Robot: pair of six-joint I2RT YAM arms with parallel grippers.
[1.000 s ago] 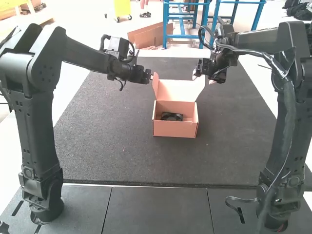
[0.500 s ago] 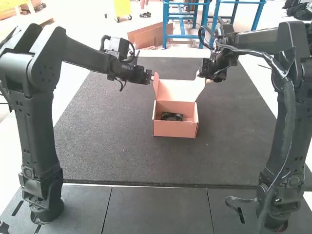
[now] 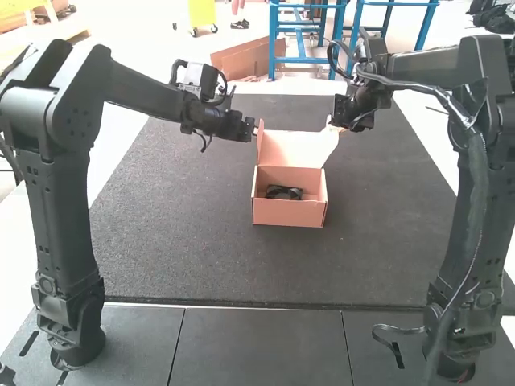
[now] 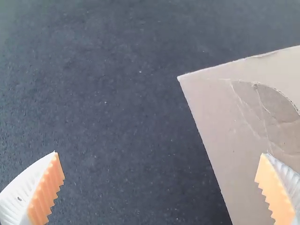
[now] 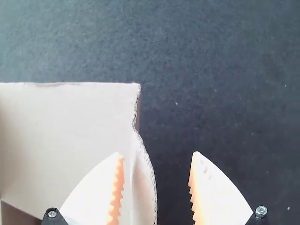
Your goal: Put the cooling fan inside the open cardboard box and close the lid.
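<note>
An open cardboard box (image 3: 290, 207) stands mid-mat with its lid (image 3: 294, 148) upright at the back. The black cooling fan (image 3: 283, 192) lies inside it. My left gripper (image 3: 253, 129) is at the lid's upper left corner, open. In the left wrist view the left gripper (image 4: 159, 197) has its orange pads (image 4: 46, 190) spread wide, with the lid's corner (image 4: 248, 122) near one pad. My right gripper (image 3: 335, 122) is at the lid's upper right corner. In the right wrist view the right gripper (image 5: 157, 187) is open, and the lid's edge (image 5: 143, 183) stands between its fingers.
A dark mat (image 3: 161, 233) covers the table around the box. Another cardboard box (image 3: 245, 58) lies beyond the mat's far edge. Black panels (image 3: 257, 346) line the front between the two arm bases.
My left gripper has shifted a little to the right along the lid's upper left corner. The right gripper has edged slightly up and to the right at the other corner.
</note>
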